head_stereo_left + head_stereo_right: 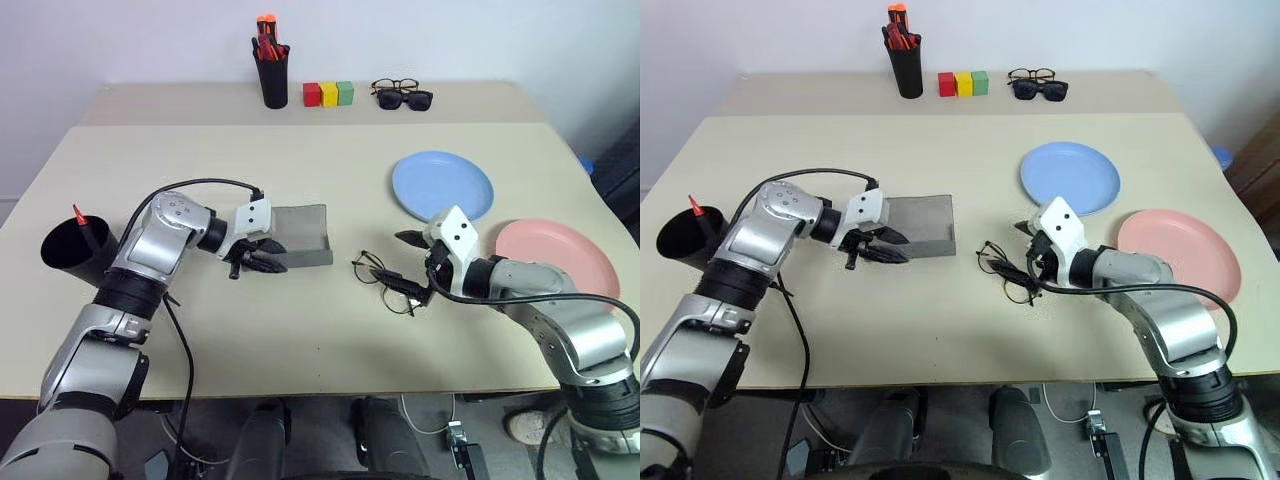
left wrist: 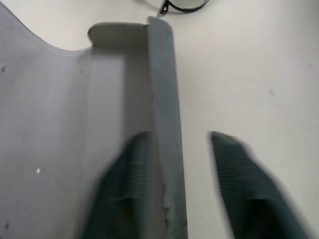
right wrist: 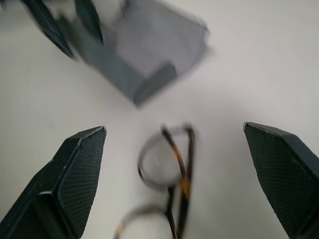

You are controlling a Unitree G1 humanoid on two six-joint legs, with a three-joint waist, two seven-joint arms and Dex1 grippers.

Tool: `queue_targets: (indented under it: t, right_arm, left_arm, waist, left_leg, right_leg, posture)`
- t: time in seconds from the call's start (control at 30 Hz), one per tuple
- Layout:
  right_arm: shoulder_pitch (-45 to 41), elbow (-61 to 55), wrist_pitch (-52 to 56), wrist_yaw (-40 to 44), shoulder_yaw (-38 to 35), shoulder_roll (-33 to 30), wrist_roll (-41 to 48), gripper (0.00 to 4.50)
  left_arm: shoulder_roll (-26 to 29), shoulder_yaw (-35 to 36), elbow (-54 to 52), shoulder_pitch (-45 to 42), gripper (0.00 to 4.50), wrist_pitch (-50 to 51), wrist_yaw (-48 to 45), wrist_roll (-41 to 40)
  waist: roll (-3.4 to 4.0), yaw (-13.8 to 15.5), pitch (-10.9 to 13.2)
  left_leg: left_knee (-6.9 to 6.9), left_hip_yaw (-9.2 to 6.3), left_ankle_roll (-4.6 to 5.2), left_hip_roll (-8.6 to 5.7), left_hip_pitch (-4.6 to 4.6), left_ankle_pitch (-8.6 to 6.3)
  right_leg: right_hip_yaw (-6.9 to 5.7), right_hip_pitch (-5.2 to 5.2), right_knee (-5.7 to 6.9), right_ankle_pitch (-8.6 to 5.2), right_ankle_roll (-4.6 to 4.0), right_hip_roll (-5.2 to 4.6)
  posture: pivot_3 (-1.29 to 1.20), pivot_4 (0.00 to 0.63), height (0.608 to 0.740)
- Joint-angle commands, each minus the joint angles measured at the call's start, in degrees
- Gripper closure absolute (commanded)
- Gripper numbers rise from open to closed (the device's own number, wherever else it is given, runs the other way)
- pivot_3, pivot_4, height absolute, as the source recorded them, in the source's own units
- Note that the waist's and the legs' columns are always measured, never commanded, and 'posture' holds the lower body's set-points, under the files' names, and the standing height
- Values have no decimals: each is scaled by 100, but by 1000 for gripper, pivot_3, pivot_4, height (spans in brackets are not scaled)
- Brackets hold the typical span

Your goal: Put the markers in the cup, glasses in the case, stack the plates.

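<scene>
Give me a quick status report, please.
Right gripper open over the glasses. Left gripper open astride the case wall. Nothing in the way.

Worktop (image 1: pixel 300 180): pale beige, matt, smooth laminate look. Case (image 1: pixel 300 235): grey, matt, felt-like inside with faint specks, smooth edge wall. Glasses (image 3: pixel 167 169): thin wire rims, mottled brown-amber glossy temples, clear lenses. Right gripper fingers (image 3: pixel 75 179): black, matt, fine cross-hatched texture. Blue plate (image 1: pixel 442 185) and pink plate (image 1: pixel 560 255): smooth, low-sheen plastic look. Cup (image 1: pixel 70 250): black, smooth plastic.
</scene>
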Motion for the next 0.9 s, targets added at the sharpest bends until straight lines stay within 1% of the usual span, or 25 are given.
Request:
queue_targets:
  t: [0.03, 0.1, 0.2, 0.33, 0.43, 0.53, 0.63, 0.7, 0.77, 0.8, 0.9]
  right_arm:
    - [42, -141, 92, -6, 192, -91, -126, 0]
    - [63, -155, 161, -64, 274, -76, -202, 0]
    - [-3, -119, 369, -247, 355, 40, -264, 0]
    - [-30, -105, 494, -297, 390, 43, -326, 0]
    - [-118, 42, 607, -295, 392, 2, -370, 0]
    - [-175, 142, 677, -264, 393, -26, -383, 828]
    - [-240, 200, 686, -193, 463, -51, -398, 2317]
    - [-279, 200, 726, -159, 487, -59, -389, 3429]
    - [-307, 199, 734, -113, 514, -93, -410, 4381]
    - [-321, 201, 738, -96, 521, -105, -419, 4451]
    - [-448, 201, 646, -54, 560, -146, -510, 4451]
  left_arm:
    - [-126, 498, -296, 19, 2116, -199, 470, -308]
    - [-156, 736, -661, 225, 2116, -146, 646, -538]
    - [-94, 1054, -1657, 917, 2116, 222, 893, -927]
    - [69, 1367, -2815, 2013, 2116, 608, 1294, -1190]
    - [79, 1783, -3707, 2867, 2116, 1325, 1705, -1719]
    - [114, 1977, -4241, 3494, 2071, 1746, 2028, -1942]
    - [134, 2104, -4573, 4128, 2071, 1949, 2340, -2000]
    - [94, 2175, -4704, 4280, 2071, 2042, 2500, -2115]
    - [39, 2236, -4796, 4396, 2071, 2162, 2679, -2242]
    - [28, 2254, -4824, 4432, 2071, 2208, 2748, -2297]
    - [2, 2344, -4882, 4556, 2071, 2251, 2924, -2424]
  waist:
    - [0, -3, 0]
    - [0, -24, 0]
    - [3, -29, -1]
    - [3, -12, -1]
    - [3, -6, -1]
    - [3, 9, -1]
    - [5, 8, -2]
    - [5, 13, -2]
    - [2, 14, -6]
    - [-4, 12, -10]
    - [-3, 17, -11]
  left_leg:
    - [0, 0, 0, 0, 0, 0]
    - [1, 1, 0, 0, 0, 0]
    - [-1, 3, 3, 0, 2, -2]
    - [-2, 3, 3, 2, 4, -2]
    - [1, 3, 3, 1, 4, -2]
    - [2, 3, 4, 1, 6, -2]
    - [0, 5, 4, 1, 9, -3]
    - [0, 4, 5, 1, 9, -3]
    - [1, 4, 5, 1, 10, -3]
    - [1, 5, 5, 1, 14, -3]
    - [1, 4, 5, 2, 25, -3]
  right_leg:
    - [0, 0, 1, 0, 0, 0]
    - [0, 0, 0, 0, 0, -1]
    - [4, -1, 1, 0, 0, -1]
    - [4, 0, 0, 0, -1, -1]
    - [4, 4, -1, 1, -1, -3]
    - [3, 6, -1, 0, -2, -4]
    - [4, 9, -5, 0, -2, -5]
    - [3, 9, -4, -1, -3, -4]
    - [3, 9, -4, -1, -4, -4]
    - [3, 14, -7, -1, -4, -4]
    - [1, 31, -18, -7, -14, -4]
  posture:
    - [0, 150, 740]
    - [0, 150, 740]
    - [0, 150, 740]
    - [0, 150, 740]
    - [0, 150, 740]
    - [0, 150, 740]
    - [0, 150, 740]
    - [0, 150, 740]
    - [0, 150, 740]
    - [0, 150, 740]
    - [0, 150, 740]
